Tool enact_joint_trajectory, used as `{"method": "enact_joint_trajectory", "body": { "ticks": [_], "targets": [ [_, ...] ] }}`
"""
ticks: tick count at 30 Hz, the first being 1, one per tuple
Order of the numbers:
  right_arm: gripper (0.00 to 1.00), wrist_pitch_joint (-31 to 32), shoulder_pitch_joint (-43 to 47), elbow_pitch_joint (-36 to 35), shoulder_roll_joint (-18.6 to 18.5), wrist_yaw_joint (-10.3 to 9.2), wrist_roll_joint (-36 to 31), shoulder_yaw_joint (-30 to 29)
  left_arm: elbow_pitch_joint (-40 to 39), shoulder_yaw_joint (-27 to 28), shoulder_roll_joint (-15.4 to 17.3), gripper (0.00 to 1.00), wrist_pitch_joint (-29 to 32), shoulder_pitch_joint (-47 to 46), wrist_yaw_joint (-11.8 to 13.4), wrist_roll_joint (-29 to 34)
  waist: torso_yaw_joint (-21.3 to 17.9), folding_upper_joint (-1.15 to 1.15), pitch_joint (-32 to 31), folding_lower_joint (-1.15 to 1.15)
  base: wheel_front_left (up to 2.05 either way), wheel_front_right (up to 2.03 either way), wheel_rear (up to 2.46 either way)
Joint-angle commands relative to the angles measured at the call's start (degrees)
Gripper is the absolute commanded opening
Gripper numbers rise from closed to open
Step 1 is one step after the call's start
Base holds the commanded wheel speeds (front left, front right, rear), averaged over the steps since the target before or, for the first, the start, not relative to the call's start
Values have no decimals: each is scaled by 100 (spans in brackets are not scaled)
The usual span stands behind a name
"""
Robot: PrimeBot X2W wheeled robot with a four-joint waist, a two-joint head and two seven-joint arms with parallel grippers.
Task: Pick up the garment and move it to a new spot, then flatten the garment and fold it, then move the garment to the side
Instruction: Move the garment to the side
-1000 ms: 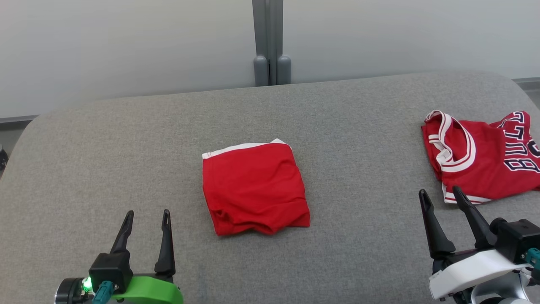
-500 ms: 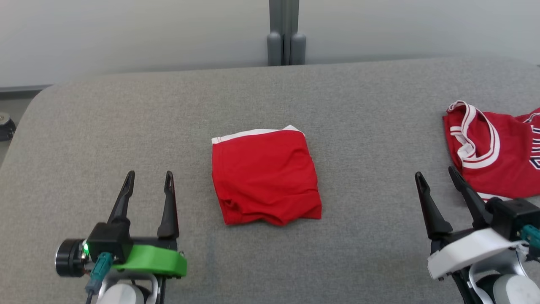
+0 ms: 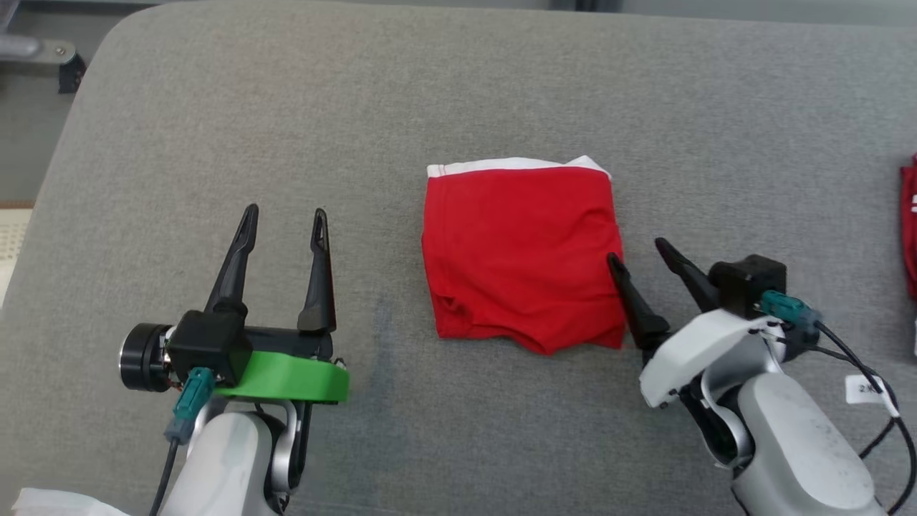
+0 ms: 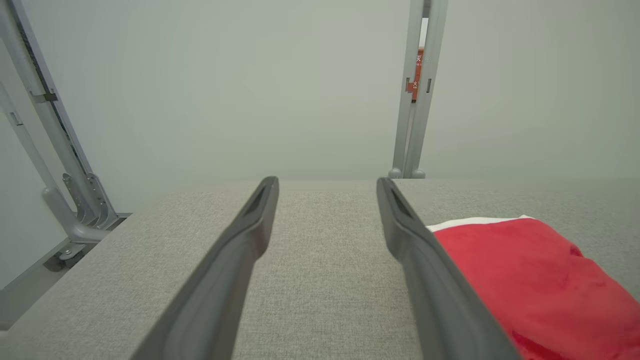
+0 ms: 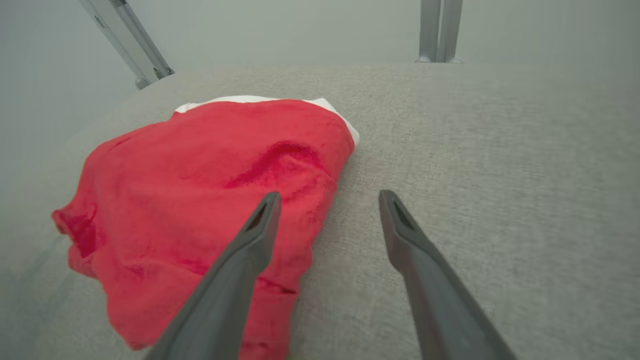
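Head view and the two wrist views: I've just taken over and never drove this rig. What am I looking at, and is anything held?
This is a two-armed robot. The head view looks down from its head onto a grey padded surface. The left gripper, on the green mount, and the right gripper, on the white one, each have two dark fingers. Each wrist view looks along one gripper's fingers from a camera on that wrist. A folded red garment lies in the middle; another bit of red cloth peeks in at the right edge. Both grippers are open and hold nothing. The right one straddles the garment's right edge: one finger over the cloth, one over bare surface.
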Motion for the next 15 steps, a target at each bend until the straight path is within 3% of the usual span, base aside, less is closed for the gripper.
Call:
{"method": "enact_joint_trajectory", "body": {
  "ticks": [1,8,9,10,11,15],
  "targets": [
    [100,-85,-191,260,69,0,108,76,-42,48,-55,100,-25,-89,-31,34,369,0,349,0,0,0,0],
    [100,-43,-594,1443,274,0,290,281,-72,156,-161,100,-27,-39,-148,177,388,0,325,0,0,0,0],
    [47,-48,-601,1530,294,0,330,342,-78,179,-172,100,-28,-19,-162,193,367,0,319,0,0,0,0],
    [16,-51,-605,1583,295,0,374,394,-80,205,-177,100,-28,0,-167,203,339,0,310,0,0,0,0],
    [0,-78,-620,1610,281,1,403,443,-79,228,-182,100,-28,27,-180,225,301,0,298,0,0,0,0],
    [0,-269,-710,1525,203,0,457,596,-110,297,-182,100,-27,84,-213,280,70,0,276,0,0,0,0]
  ]
}}
